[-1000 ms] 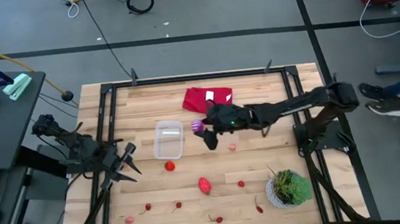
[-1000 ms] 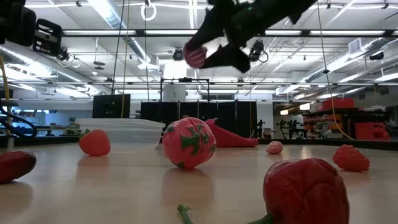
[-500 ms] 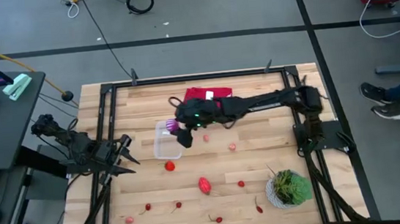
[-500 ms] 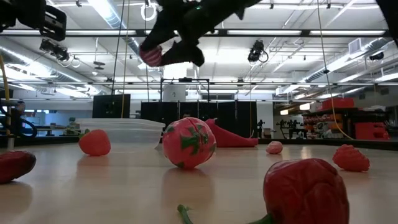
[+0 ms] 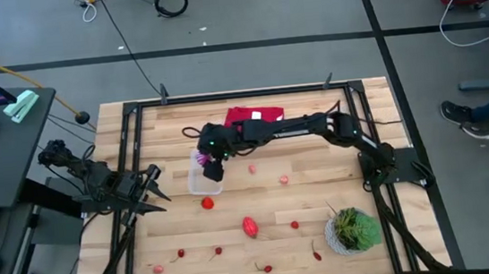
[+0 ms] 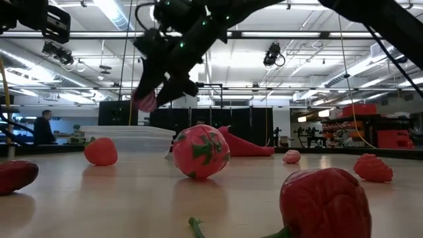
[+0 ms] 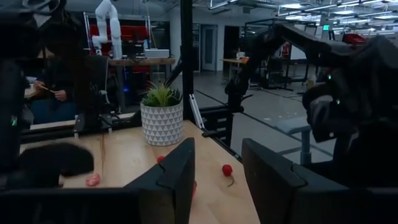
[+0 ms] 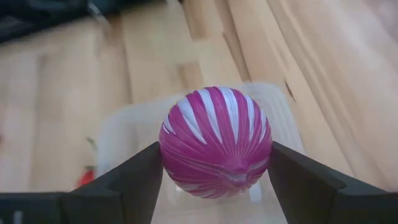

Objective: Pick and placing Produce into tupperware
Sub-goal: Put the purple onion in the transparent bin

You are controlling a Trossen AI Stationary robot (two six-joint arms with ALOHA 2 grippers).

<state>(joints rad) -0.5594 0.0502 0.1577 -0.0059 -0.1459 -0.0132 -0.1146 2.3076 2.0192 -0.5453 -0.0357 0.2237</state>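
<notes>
My right gripper hangs over the clear tupperware, shut on a round purple piece with white stripes. In the low view the piece is well above the tub. On the wood lie a larger red oval piece, a red berry, pink pieces and several tiny red pieces near the front edge. My left gripper waits at the table's left edge, open with nothing between its fingers. My right gripper pinches the purple piece between its two fingers, one on each opposite side. The fingers slant downward, coming from the table's right side. The piece is lifted clear, above the tub's open top.
A folded red cloth lies behind the tub toward the far edge. A white pot with a green plant stands at the near right. A black frame borders the tabletop.
My right gripper has carried the purple piece toward the table's left edge, from beside the red cloth to above the tupperware, sinking a little and tipping further downward. The piece has stayed in the hold.
</notes>
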